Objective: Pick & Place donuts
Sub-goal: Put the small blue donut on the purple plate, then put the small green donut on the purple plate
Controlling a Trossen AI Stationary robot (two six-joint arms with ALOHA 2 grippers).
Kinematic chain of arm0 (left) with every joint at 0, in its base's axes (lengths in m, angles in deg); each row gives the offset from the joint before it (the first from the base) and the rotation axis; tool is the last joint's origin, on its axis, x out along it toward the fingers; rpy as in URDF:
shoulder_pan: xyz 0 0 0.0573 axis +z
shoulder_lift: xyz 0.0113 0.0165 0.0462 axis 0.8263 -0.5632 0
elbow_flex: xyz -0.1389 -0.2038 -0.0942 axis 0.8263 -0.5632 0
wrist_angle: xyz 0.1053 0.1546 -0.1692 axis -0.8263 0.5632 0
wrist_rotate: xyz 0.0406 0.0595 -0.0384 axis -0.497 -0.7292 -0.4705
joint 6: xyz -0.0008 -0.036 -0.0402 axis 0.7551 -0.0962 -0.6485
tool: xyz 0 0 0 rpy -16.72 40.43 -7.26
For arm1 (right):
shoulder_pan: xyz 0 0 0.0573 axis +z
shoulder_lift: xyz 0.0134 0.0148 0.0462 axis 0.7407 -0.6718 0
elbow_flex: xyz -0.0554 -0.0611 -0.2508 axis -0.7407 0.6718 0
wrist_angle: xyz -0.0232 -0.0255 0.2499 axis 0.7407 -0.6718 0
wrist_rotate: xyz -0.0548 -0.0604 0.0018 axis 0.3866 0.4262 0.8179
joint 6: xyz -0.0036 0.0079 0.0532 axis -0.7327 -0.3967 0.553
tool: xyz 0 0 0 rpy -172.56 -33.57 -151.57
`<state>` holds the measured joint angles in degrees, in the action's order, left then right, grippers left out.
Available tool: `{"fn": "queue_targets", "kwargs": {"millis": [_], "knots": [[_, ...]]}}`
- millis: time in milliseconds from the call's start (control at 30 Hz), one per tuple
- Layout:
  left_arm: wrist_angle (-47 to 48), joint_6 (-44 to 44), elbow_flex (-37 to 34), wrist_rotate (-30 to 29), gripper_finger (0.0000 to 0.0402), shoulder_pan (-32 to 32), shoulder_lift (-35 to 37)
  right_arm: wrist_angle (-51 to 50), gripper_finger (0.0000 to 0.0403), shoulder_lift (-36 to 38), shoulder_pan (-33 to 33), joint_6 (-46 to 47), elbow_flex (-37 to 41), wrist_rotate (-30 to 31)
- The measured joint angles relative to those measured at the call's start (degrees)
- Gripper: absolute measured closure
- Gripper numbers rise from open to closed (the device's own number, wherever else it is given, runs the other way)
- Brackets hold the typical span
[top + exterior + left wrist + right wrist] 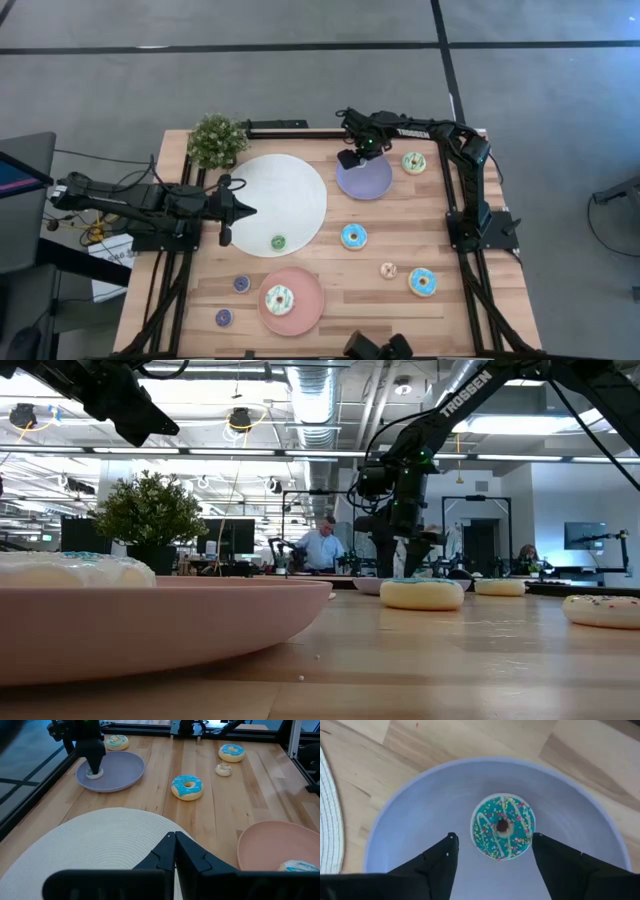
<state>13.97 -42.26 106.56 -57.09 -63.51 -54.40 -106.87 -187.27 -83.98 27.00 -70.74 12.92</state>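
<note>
My right gripper (494, 837) is open and points down over the lilac plate (420, 815) at the table's far side. Its fingers stand on either side of a teal sprinkled donut (502, 826) that lies flat on the plate. I see no touch. In the left wrist view the same donut (95, 772) shows under the right gripper (94, 760). My left gripper (175, 842) is shut and hovers level above the left part of the white woven plate (285, 195).
A pale green donut (413, 162) lies beside the lilac plate. Two blue donuts (353, 236) (422, 282) and a beige mini (388, 270) lie on bare wood. A green mini (278, 242) sits on the white plate, and a pale donut (280, 298) on the pink plate. Two purple minis (241, 284) lie near-left, a potted plant (215, 140) far-left.
</note>
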Motion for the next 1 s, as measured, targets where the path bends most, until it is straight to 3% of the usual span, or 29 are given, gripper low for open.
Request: {"fn": "queue_targets", "kwargs": {"millis": [267,467,567,867,1000], "knots": [[-0.2,0.0,0.0,0.0,0.0401,0.0,0.0,-2.3,0.0158,3.5,0.0,0.0,0.0,-0.2],[-0.3,-2.9,0.0,0.2,0.0401,0.0,-0.8,-7.0,0.0158,11.0,0.9,-0.1,0.1,0.0],[-0.2,-3.4,0.0,-2.5,0.0391,0.0,-2.1,-8.1,0.0158,15.8,3.1,0.1,2.0,0.0],[-2.3,-7.3,0.0,-9.8,0.0265,0.0,-8.0,-7.7,0.0158,34.9,14.4,8.8,17.3,0.0],[-4.7,-5.6,0.3,-9.7,0.0222,0.0,-10.0,-6.9,0.0158,43.9,20.3,15.1,25.3,0.3]]}}
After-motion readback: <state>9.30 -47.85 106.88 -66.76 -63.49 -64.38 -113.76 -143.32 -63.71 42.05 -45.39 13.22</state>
